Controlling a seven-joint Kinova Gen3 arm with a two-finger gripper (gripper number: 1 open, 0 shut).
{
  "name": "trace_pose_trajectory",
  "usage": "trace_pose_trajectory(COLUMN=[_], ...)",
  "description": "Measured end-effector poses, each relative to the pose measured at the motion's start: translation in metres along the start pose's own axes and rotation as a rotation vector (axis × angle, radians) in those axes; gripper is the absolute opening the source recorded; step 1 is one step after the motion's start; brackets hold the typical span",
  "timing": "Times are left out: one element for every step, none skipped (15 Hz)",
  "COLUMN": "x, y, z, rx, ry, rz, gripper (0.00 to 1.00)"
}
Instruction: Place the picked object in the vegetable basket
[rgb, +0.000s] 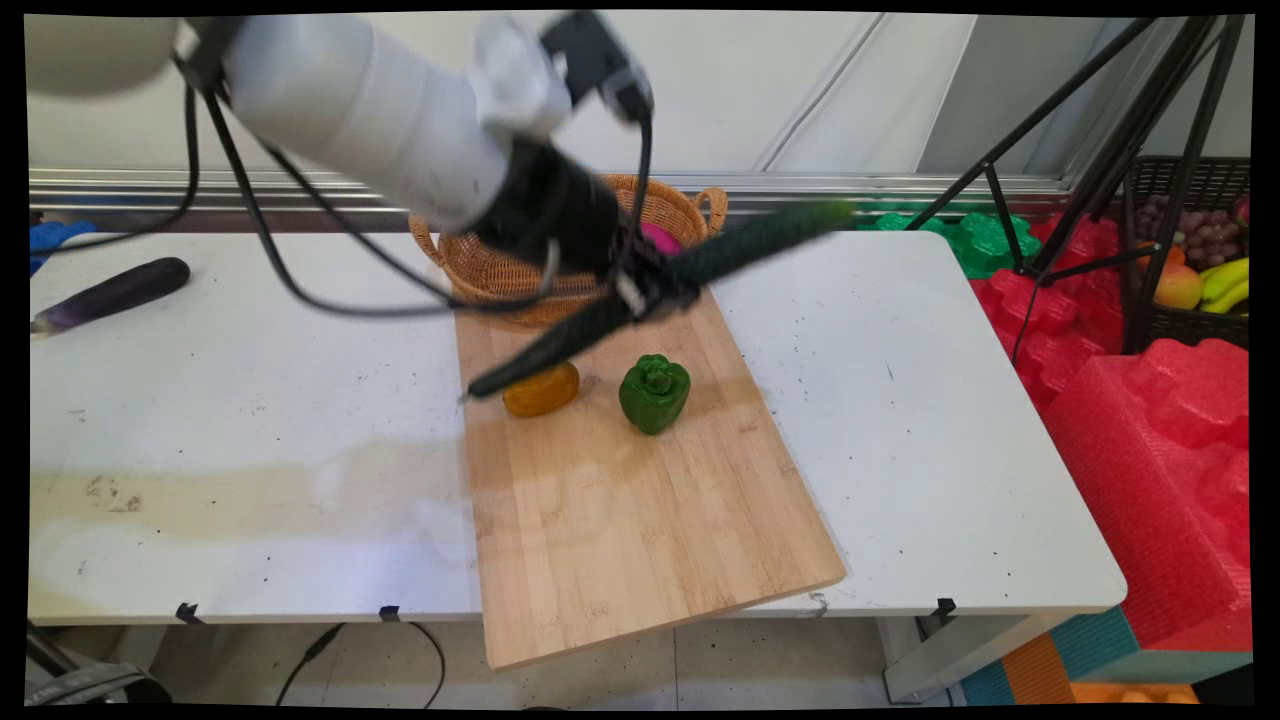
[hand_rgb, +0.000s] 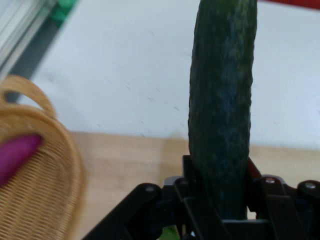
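Observation:
My gripper (rgb: 650, 288) is shut on a long dark green cucumber (rgb: 740, 245), held in the air above the far end of the wooden cutting board (rgb: 640, 520). The cucumber (hand_rgb: 222, 110) runs up the hand view from between the jaws. Its lower end hangs just over an orange pepper (rgb: 541, 389) on the board. A green bell pepper (rgb: 654, 393) stands to the right of the orange one. Behind the gripper sits a wicker basket (rgb: 480, 265) with a magenta thing (rgb: 660, 238) inside; both show at the left of the hand view, basket (hand_rgb: 45, 190) and magenta thing (hand_rgb: 17, 152).
A purple eggplant (rgb: 110, 293) lies at the table's far left. Red foam blocks (rgb: 1150, 420) and a black crate of fruit (rgb: 1195, 260) stand to the right of the table, with tripod legs (rgb: 1060, 190) over them. The board overhangs the table's near edge.

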Motion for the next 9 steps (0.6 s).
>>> trace_pose_trajectory(x=[0.007, 0.012, 0.019, 0.023, 0.029, 0.032, 0.038, 0.041, 0.045], y=[-0.009, -0.015, -0.026, -0.033, -0.045, -0.052, -0.064, -0.072, -0.085], z=[-0.005, -0.008, -0.011, -0.013, -0.015, -0.015, -0.016, -0.015, -0.014], rx=[0.022, 0.038, 0.064, 0.083, 0.112, 0.131, 0.162, 0.182, 0.213], ry=[0.020, 0.032, 0.048, 0.057, 0.069, 0.076, 0.085, 0.090, 0.096], rz=[-0.002, -0.004, -0.004, -0.005, -0.004, -0.003, -0.002, -0.002, 0.000], gripper=[0.00, 0.00, 0.00, 0.00, 0.00, 0.00, 0.00, 0.00, 0.00])
